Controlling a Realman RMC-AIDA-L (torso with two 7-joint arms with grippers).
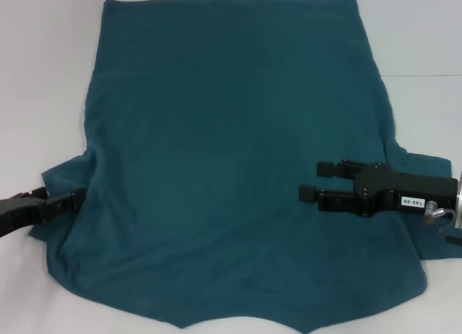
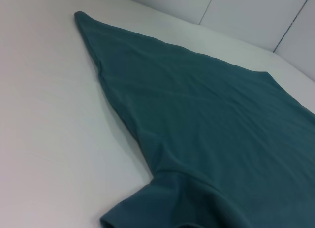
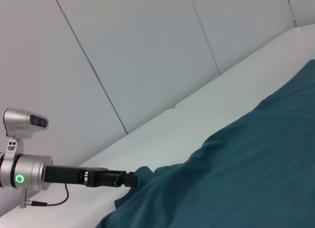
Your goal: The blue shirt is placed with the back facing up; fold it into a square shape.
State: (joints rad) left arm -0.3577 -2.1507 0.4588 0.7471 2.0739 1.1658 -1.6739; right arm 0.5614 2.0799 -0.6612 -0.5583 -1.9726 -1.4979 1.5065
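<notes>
The blue shirt (image 1: pixel 231 168) lies spread flat on the white table (image 1: pixel 43 74), plain side up, hem at the far end and sleeves toward me. My left gripper (image 1: pixel 68 199) is at the edge of the left sleeve, its tip lost in the fabric. From the right wrist view the left gripper (image 3: pixel 129 180) meets a raised fold of the shirt (image 3: pixel 246 179). My right gripper (image 1: pixel 314 180) stands open over the right side of the shirt, near the right sleeve, nothing between its fingers. The left wrist view shows the shirt's (image 2: pixel 206 129) left edge and sleeve.
Bare white tabletop (image 2: pixel 49 114) borders the shirt on the left, right and far sides. A grey panelled wall (image 3: pixel 147 50) rises behind the table's left edge. The shirt's near edge runs to the bottom of the head view.
</notes>
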